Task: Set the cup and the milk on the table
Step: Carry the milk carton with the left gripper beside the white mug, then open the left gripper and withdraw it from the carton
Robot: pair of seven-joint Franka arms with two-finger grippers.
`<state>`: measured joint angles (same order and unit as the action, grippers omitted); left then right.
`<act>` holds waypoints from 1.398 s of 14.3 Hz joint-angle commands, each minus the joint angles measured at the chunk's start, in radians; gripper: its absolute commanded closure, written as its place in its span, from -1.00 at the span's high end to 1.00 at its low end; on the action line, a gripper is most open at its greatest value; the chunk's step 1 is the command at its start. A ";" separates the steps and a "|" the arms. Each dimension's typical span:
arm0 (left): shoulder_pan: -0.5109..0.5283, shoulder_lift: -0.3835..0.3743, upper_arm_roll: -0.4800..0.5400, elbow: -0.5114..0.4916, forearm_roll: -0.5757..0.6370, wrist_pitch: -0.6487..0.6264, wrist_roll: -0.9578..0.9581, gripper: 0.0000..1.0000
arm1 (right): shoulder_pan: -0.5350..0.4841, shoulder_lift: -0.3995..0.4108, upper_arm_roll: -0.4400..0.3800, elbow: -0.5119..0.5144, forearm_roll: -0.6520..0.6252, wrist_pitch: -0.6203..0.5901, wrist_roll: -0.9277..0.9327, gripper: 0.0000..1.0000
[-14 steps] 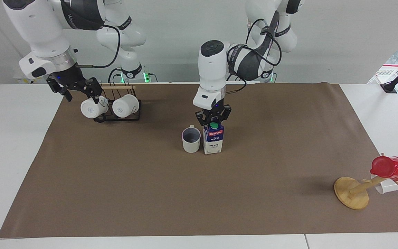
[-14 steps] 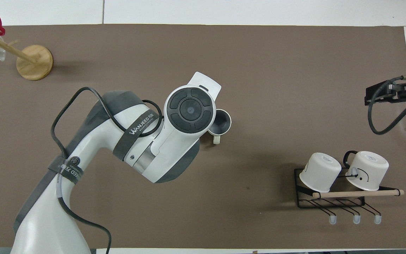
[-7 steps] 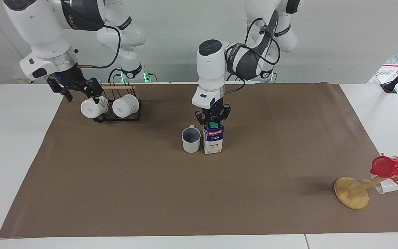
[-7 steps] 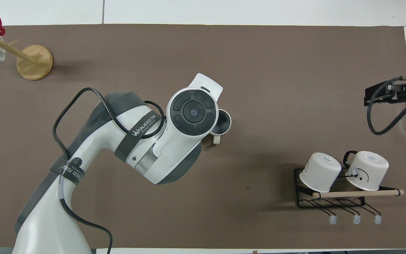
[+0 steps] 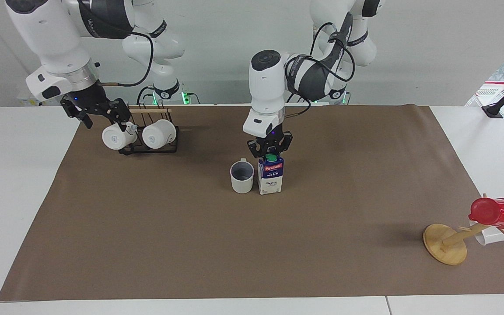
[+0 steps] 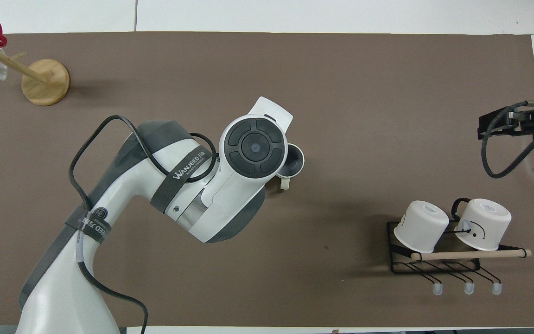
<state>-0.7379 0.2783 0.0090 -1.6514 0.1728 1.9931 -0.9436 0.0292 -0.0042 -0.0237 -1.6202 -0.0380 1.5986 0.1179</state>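
Note:
The cup point(image 5: 242, 176), cream-white with a grey-blue inside, stands upright on the brown sheet of the table point(image 5: 190, 245) near the middle. It also shows in the overhead view point(image 6: 293, 161). The milk point(image 5: 270, 177) stands upright right beside it, toward the left arm's end. My left gripper point(image 5: 270, 154) points straight down and is shut on the carton's gable top at the green cap. In the overhead view the left wrist hides the milk. My right gripper point(image 5: 99, 114) waits in the air over the sheet's edge beside the mug rack, and also shows in the overhead view point(image 6: 503, 123).
A black wire rack point(image 5: 149, 149) with two whiter mugs point(image 5: 113, 136) point(image 5: 159, 134) stands near the robots at the right arm's end. A wooden mug tree point(image 5: 444, 244) with a red cup point(image 5: 495, 212) stands at the left arm's end, far from the robots.
The milk still stands square on the sheet. The left wrist shifted slightly. The right arm has hardly moved.

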 commanded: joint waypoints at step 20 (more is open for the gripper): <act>0.428 -0.249 0.011 -0.071 -0.202 -0.144 0.526 1.00 | -0.009 -0.025 0.010 -0.032 0.009 0.054 -0.018 1.00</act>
<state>-0.3816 0.0582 0.0291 -1.7039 0.0181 1.8765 -0.5274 0.0311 -0.0048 -0.0230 -1.6215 -0.0380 1.6250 0.1172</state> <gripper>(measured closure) 0.000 0.000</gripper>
